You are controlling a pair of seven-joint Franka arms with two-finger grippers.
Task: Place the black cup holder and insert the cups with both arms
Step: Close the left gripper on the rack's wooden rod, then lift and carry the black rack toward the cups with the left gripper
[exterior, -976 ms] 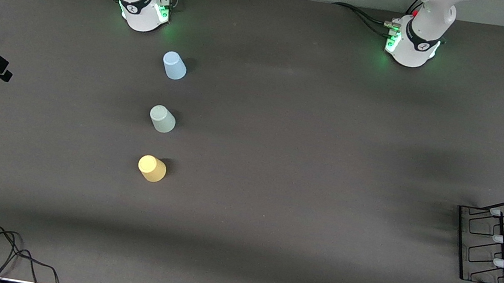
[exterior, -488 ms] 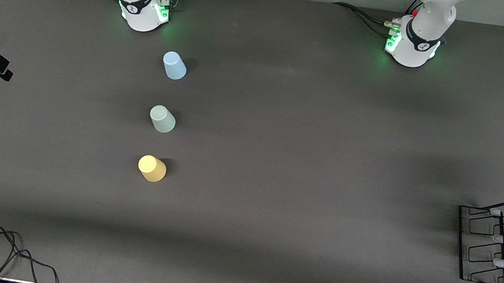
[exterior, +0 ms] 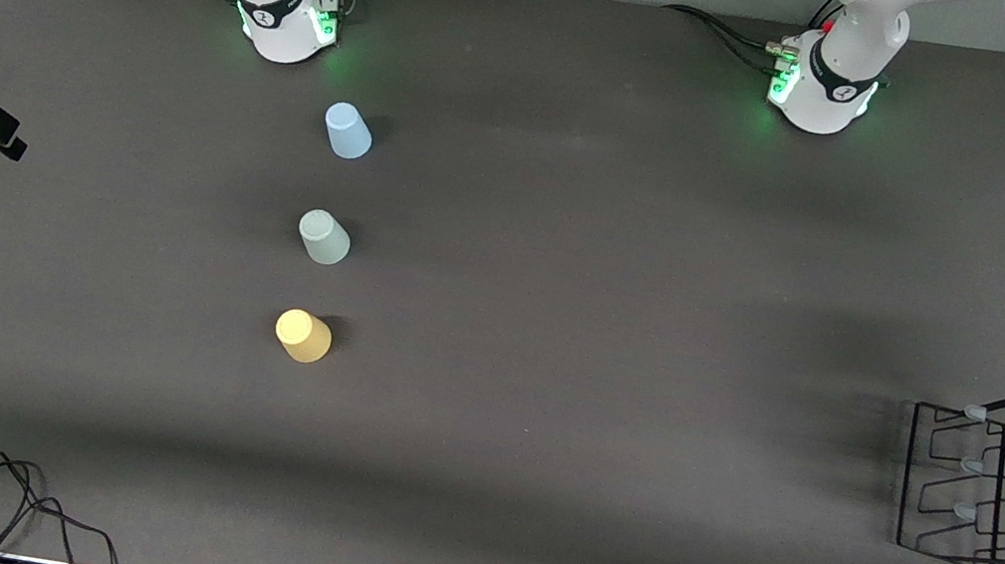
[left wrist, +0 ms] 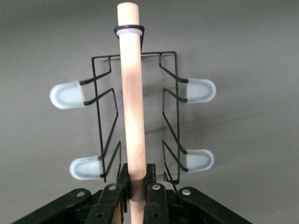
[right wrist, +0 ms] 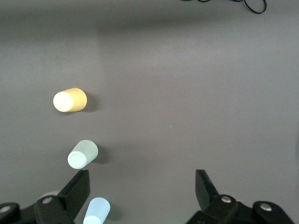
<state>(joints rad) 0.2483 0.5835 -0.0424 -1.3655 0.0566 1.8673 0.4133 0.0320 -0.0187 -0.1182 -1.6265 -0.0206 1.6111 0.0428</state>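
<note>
Three cups: blue [exterior: 347,131], green [exterior: 324,238], yellow [exterior: 303,336]. One black cup holder [exterior: 969,487], rod pinched by left tool [left wrist: 136,193]. Right tool [right wrist: 140,193] wide open, holding nothing.

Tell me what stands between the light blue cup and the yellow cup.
The pale green cup stands alone between the light blue cup and the yellow cup, all three in one row upside down; the front view shows it best.

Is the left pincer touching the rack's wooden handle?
Touching. The left wrist view shows the left pincer shut on the wooden handle of the rack, both fingers pressed against it.
</note>
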